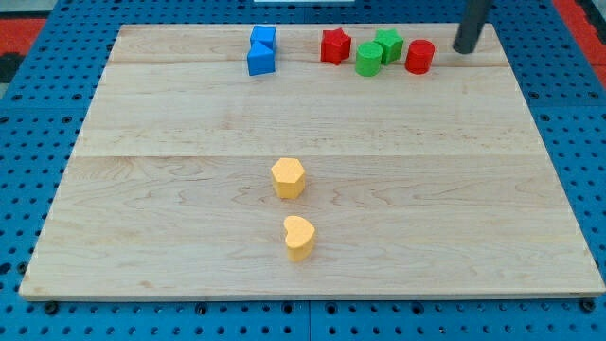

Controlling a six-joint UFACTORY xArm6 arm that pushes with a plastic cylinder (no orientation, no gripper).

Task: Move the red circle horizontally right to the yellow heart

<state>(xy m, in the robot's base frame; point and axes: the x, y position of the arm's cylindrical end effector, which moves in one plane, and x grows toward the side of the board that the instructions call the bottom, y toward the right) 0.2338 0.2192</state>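
My tip [464, 49] sits near the view's top right corner, set down on the far strip of the board. The rod rises from it to the view's top edge, leaning slightly toward the view's right as it goes up, dark and straight, and is cut off there. No more of the arm shows. The tip touches no block and stands just right of the nearest one.

- Red circle [419, 57] and red star [334, 45]
- Two green blocks [378, 51]
- Two blue blocks [261, 50]
- Yellow heart [299, 237], yellow hexagon [288, 177]
- Pale wooden board [454, 189]
- Blue pegboard [28, 38] with dark holes
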